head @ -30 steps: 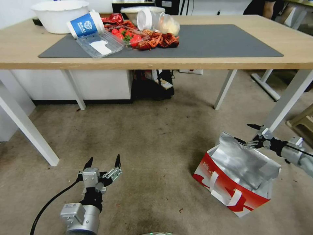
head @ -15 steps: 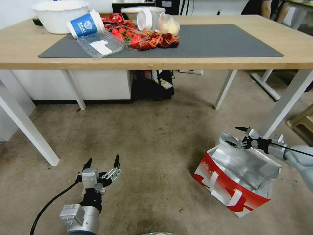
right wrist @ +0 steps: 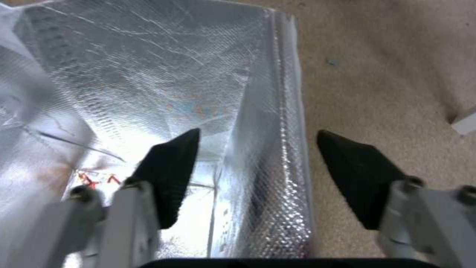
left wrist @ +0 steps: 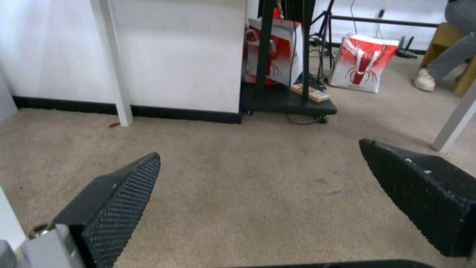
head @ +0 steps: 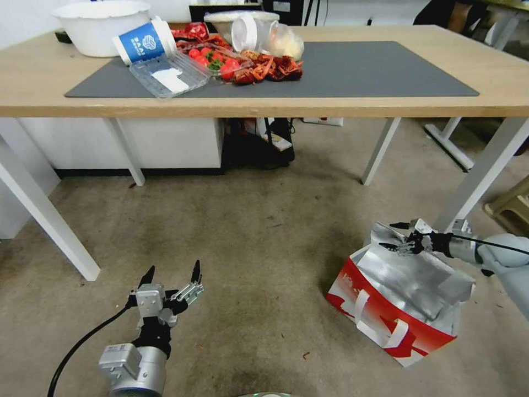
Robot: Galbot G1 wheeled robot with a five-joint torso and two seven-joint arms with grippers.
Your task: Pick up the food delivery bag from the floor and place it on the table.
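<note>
Silver foil lines the food delivery bag (head: 399,300), which sits on the floor (head: 259,248) to the robot's right, near a white leg of the worktop (head: 386,107), mouth upward, its long axis running diagonally from near the robot's right side toward the middle. The right gripper (head: 394,236) straddles the foil rim, fingers (right wrist: 171,167) spread, one inside, one outside. The left gripper (head: 172,271) hovers low over bare carpet, fingers wide.

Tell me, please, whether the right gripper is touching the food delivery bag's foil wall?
Apart: in the right wrist view, the open right gripper straddles the food delivery bag foil wall, with gaps on both sides.
</note>
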